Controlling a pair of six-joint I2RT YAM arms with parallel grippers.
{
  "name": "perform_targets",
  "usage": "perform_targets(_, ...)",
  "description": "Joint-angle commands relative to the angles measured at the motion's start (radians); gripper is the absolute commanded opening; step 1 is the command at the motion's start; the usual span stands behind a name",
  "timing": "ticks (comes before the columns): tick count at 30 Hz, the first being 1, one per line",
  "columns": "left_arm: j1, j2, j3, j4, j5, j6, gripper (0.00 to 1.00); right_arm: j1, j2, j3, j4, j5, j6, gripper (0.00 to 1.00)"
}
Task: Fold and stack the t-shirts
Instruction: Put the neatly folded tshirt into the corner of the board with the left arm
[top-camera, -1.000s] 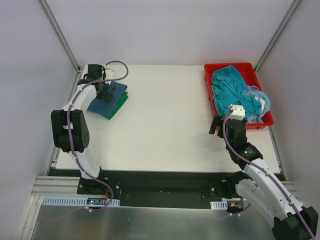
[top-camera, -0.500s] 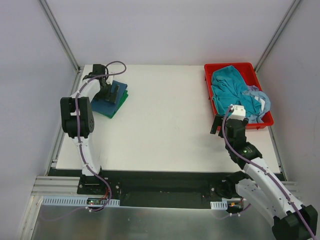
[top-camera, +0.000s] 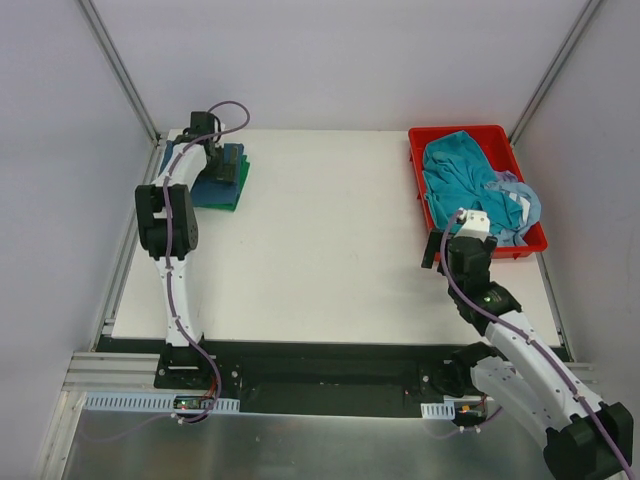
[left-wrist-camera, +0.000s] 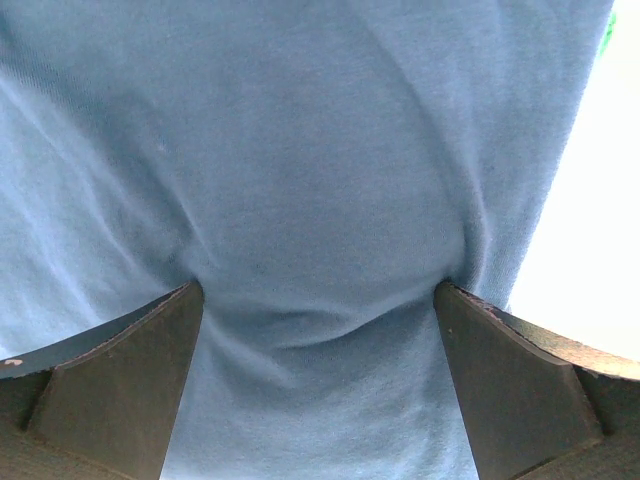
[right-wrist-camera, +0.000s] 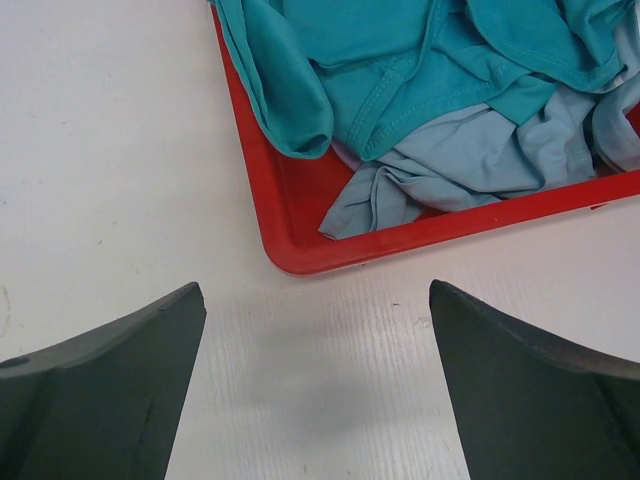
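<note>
Pushed deeper toward the table's (top-camera: 330, 240) eleven o'clock corner, the folded navy shirt (left-wrist-camera: 300, 150) sits atop the green shirt (top-camera: 238, 192). The left gripper (left-wrist-camera: 318, 295) presses on it, spread wide, clasping nothing. At two o'clock, the teal shirt (top-camera: 455, 170) and pale blue shirt (top-camera: 520, 205) fill the red tray (right-wrist-camera: 300, 250). The right gripper (right-wrist-camera: 315, 290) hovers beside it, wide and empty.

- Dark blue t-shirt (top-camera: 208, 188): plain, no print; reads a softer mid blue up close (left-wrist-camera: 320, 150).
- Green t-shirt (top-camera: 243, 182): bright green, showing only as an edge; a green sliver in the left wrist view (left-wrist-camera: 606, 35).
- Tray (top-camera: 415, 172): solid red (right-wrist-camera: 400, 238).
- Teal t-shirt (top-camera: 455, 168): plain teal with matching stitching (right-wrist-camera: 400, 50).
- Pale blue t-shirt (top-camera: 522, 205): washed-out grey-blue, plain (right-wrist-camera: 470, 160).
- Table (top-camera: 330, 230): white, unpatterned.
- Left gripper (left-wrist-camera: 318, 295) and right gripper (right-wrist-camera: 318, 300): matte dark grey-black fingers.
- Left arm (top-camera: 178, 290) and right arm (top-camera: 540, 368): white links, black joints, purple cable.
</note>
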Motion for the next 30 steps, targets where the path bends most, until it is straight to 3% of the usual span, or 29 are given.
perform_targets(1,0.005,0.032,0.098,0.004,-0.006,0.001,0.99,-0.010,0.016,0.040,0.004,0.034,-0.007,0.96)
perform_targets(5,0.002,-0.012,0.133,-0.008,-0.003,-0.004,0.99,-0.010,0.025,0.047,0.002,0.027,-0.005,0.96)
perform_targets(11,-0.025,-0.386,0.019,-0.019,0.081,-0.160,0.99,-0.013,0.019,0.062,-0.007,-0.044,0.018,0.96)
perform_targets(13,-0.025,-0.541,-0.094,0.015,0.211,-0.244,0.99,-0.013,0.017,0.059,-0.007,-0.027,0.074,0.96)
perform_targets(16,-0.072,-0.791,-0.391,0.169,0.401,-0.333,0.99,-0.011,0.010,0.057,-0.015,-0.041,0.099,0.96)
perform_targets(22,-0.160,-1.229,-1.028,0.472,0.357,-0.515,0.99,-0.013,-0.082,-0.002,0.016,-0.124,0.130,0.96)
perform_targets(26,-0.158,-1.393,-1.248,0.498,0.366,-0.545,0.99,-0.011,-0.130,-0.039,0.028,-0.170,0.130,0.96)
perform_targets(30,-0.158,-1.525,-1.350,0.503,0.296,-0.538,0.99,-0.011,-0.161,-0.087,0.048,-0.185,0.117,0.96)
